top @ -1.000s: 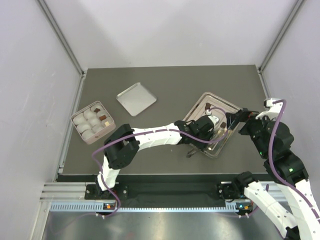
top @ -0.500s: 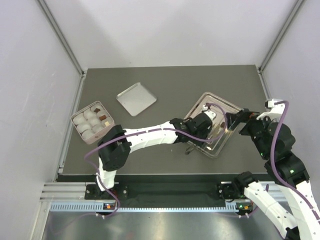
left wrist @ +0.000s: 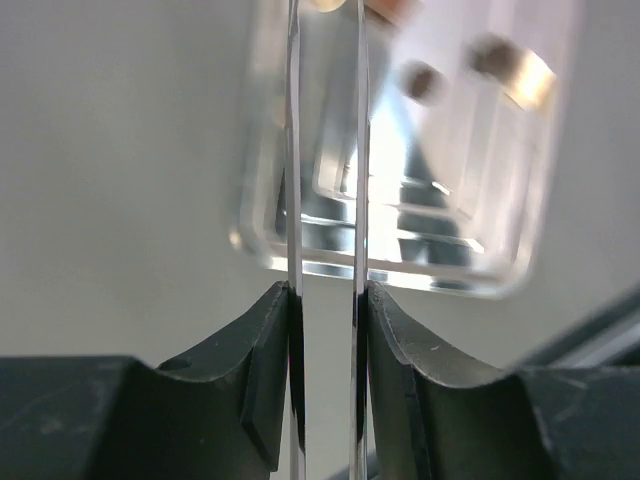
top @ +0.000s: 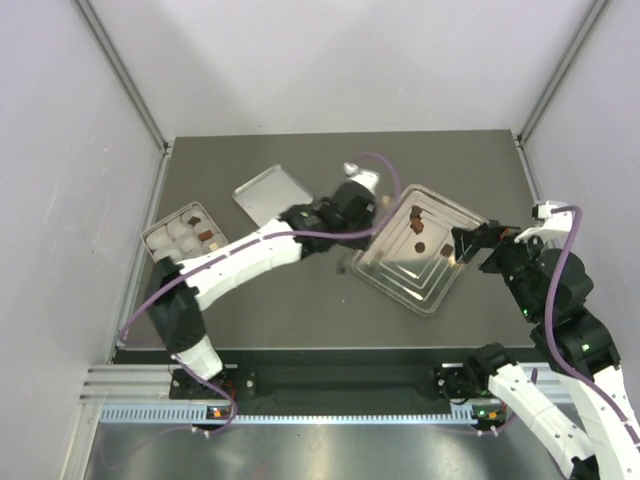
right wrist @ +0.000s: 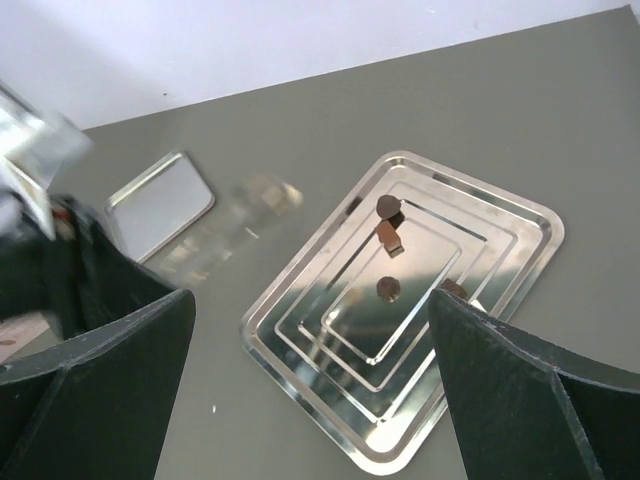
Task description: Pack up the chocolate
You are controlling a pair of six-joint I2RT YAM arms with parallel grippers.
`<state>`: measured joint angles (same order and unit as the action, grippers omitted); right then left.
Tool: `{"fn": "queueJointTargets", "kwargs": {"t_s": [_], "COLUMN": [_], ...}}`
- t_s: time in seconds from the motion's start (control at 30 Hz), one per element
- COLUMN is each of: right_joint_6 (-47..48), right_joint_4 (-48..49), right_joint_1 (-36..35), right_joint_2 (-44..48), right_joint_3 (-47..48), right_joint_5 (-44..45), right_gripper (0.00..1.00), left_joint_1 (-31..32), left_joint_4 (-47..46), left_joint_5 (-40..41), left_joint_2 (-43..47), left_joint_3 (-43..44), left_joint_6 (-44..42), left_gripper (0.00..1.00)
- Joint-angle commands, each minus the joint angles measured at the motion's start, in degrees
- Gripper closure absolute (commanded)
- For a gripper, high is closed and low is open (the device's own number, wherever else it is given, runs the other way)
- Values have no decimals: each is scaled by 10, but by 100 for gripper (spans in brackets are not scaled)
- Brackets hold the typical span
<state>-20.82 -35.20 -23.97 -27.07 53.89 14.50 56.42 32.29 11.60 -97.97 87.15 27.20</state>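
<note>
Brown chocolate (top: pixel 421 247), 4 pieces, loose on tray (top: pixel 400 285) at right. Box (top: pixel 174 218) at left part filled: white rounds plus a few brown pieces. Between lid (top: pixel 262 195) and tray, left gripper (left wrist: pixel 327 300) pinched narrow on tongs (left wrist: pixel 292 150); anything at their tips too blurred to tell. At tray's right edge, right gripper (right wrist: pixel 311 300) spread wide, empty. Roughly midway by the look of it; at least 4 to go.

Three views, one stepped tray (top: pixel 405 278) in common.
The top camera looks down from above the near edge, taking in the whole table (top: pixel 300 310). The left wrist camera sits low and close, sighting along the tweezers (left wrist: pixel 293 150) at the blurred tray (left wrist: pixel 400 275). The right wrist camera looks from higher on the right, across the tray (right wrist: pixel 330 375) toward the lid (right wrist: pixel 160 205) farther left.
</note>
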Motion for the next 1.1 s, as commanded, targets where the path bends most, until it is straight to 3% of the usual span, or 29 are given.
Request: {"fn": "queueJointTargets", "kwargs": {"t_s": [0.0,0.2,0.43,0.53,0.77,1.07], "right_joint_6": [-10,-6,4,10,19,21], "right_joint_4": [12,20,36,43,53,55], "right_joint_1": [-8,-8,-8,-8,-13,-22], "right_joint_2": [8,18,25,26,32,37], "right_joint_3": [-12,-29,-48,-52,-58,-61], "right_joint_5": [-17,-25,-23,-24,-22,-13], "right_gripper": [0,0,0,0,0,0], "left_joint_1": [-82,-269,-482,-539,-611,-622], "left_joint_4": [29,78,127,137,138,154], "left_joint_5": [26,11,-15,-25,-29,18], "left_joint_2": [88,184,210,210,209,198], "left_joint_3": [-32,-79,-90,-97,-125,-132], "left_joint_6": [12,15,7,7,7,3], "left_gripper": [65,64,63,63,64,64]}}
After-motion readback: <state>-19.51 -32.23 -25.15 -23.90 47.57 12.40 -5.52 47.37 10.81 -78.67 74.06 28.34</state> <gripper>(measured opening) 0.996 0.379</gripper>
